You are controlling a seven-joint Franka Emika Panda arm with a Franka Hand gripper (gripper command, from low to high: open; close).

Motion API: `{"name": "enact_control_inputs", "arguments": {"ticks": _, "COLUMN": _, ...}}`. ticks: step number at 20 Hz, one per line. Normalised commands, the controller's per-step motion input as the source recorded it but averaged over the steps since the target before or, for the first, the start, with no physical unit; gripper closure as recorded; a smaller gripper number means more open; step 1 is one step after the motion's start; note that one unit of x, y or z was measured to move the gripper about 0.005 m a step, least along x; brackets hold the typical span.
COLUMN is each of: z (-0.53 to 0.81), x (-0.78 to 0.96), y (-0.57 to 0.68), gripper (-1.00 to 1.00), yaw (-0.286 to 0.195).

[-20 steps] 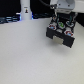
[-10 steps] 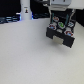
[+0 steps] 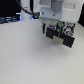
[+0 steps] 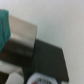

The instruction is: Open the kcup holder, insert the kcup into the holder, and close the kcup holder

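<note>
In the exterior view my gripper [image 3: 58, 34] hangs from the white arm near the top, above the pale table [image 3: 30, 60], its dark fingers [image 3: 50, 33] pointing down. A small green speck [image 3: 61, 25], possibly a finger pad, shows at the fingers. The wrist view is blurred: a green-teal shape [image 4: 4, 24], my gripper's finger pad, sits in front of the holder's pale grey front tab. Under it lies the black top of the kcup holder [image 4: 49, 61], and a reddish-white pod [image 4: 38, 79] peeks out at its edge. How the jaws stand is too blurred to read.
Dark equipment with a blue light [image 3: 33, 16] stands at the back, toward the exterior view's left. Another dark object [image 3: 75, 24] sits behind the arm on the exterior view's right. Pale table surface [image 4: 60, 20] surrounds the holder.
The gripper has drifted slightly lower and toward the exterior view's left. Nothing else has visibly moved.
</note>
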Motion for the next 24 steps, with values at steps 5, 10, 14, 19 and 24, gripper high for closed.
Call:
{"name": "enact_control_inputs", "arguments": {"ticks": 5, "z": -0.08, "x": 0.33, "y": 0.46, "gripper": -1.0, "yaw": 0.065}}
{"name": "enact_control_inputs", "arguments": {"ticks": 10, "z": -0.12, "x": 0.04, "y": 0.51, "gripper": -1.0, "yaw": 0.103}}
{"name": "enact_control_inputs", "arguments": {"ticks": 14, "z": -0.11, "x": -0.19, "y": 0.45, "gripper": -1.0, "yaw": 0.131}}
{"name": "enact_control_inputs", "arguments": {"ticks": 19, "z": -0.02, "x": -0.33, "y": 0.42, "gripper": -1.0, "yaw": 0.144}}
{"name": "enact_control_inputs", "arguments": {"ticks": 24, "z": 0.0, "x": -0.38, "y": 0.46, "gripper": -1.0, "yaw": 0.133}}
